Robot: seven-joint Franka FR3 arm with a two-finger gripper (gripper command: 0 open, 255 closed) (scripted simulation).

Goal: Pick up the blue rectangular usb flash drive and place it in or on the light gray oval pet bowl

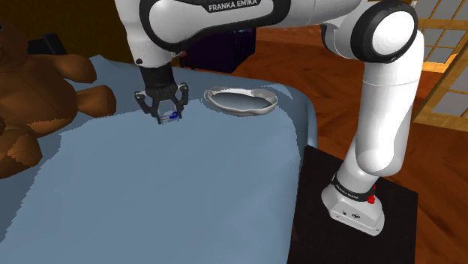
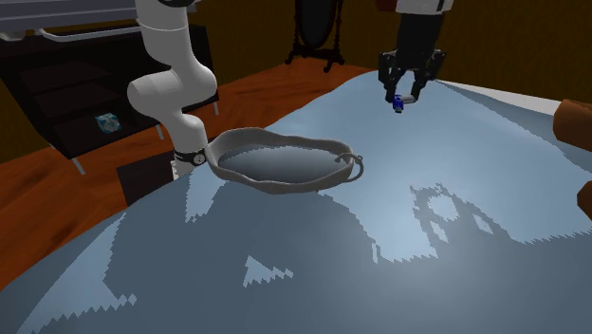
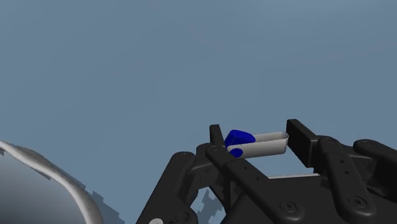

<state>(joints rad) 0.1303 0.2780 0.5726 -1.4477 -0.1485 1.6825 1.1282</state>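
A small blue and silver usb flash drive [image 3: 253, 144] sits clasped between the two black fingers of my gripper [image 3: 254, 143]. In the shoulder view the gripper [image 1: 169, 117] hangs just above the blue-grey bed surface with the drive [image 1: 173, 116] in it, to the left of the light grey oval pet bowl [image 1: 241, 101]. From the second exterior view the gripper [image 2: 402, 99] holds the drive [image 2: 397, 102] beyond the bowl [image 2: 283, 161], apart from it. The bowl's rim [image 3: 44, 175] shows beside the gripper.
A brown teddy bear [image 1: 37, 97] lies at the shoulder view's left on the bed [image 1: 165, 195]. The arm's dark stand [image 1: 360, 217] is at lower right on a wooden floor. Dark furniture [image 2: 66, 81] stands behind the arm's base in the second exterior view.
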